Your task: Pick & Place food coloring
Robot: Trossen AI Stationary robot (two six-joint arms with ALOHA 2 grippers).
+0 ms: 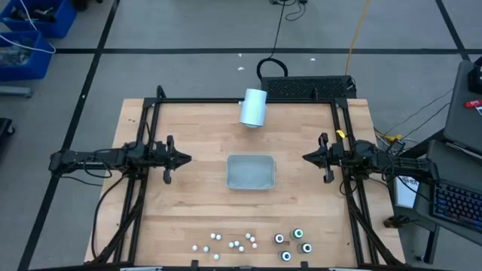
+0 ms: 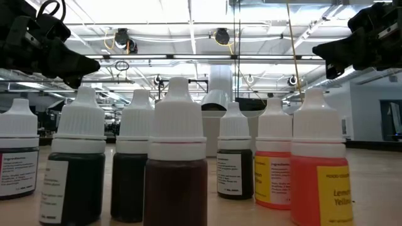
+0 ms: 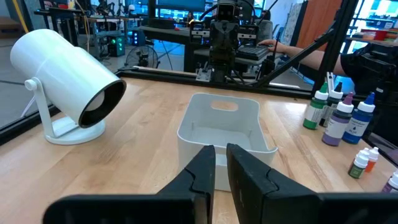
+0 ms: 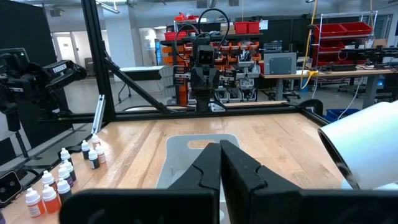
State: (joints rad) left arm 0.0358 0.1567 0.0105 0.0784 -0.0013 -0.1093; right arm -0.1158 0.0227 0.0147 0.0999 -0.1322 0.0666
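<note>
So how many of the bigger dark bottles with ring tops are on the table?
4. The dark bottles stand in a cluster near the table's front edge, right of the small white bottles and in front of the grey tray. None seems hidden from above.

The food coloring (image 1: 252, 242) stands upright in two loose clusters near the front edge of the counter (image 1: 188, 203): small bottles with white caps to the left, four larger ones with ring-like tops (image 1: 292, 244) to the right, all untouched.
</note>
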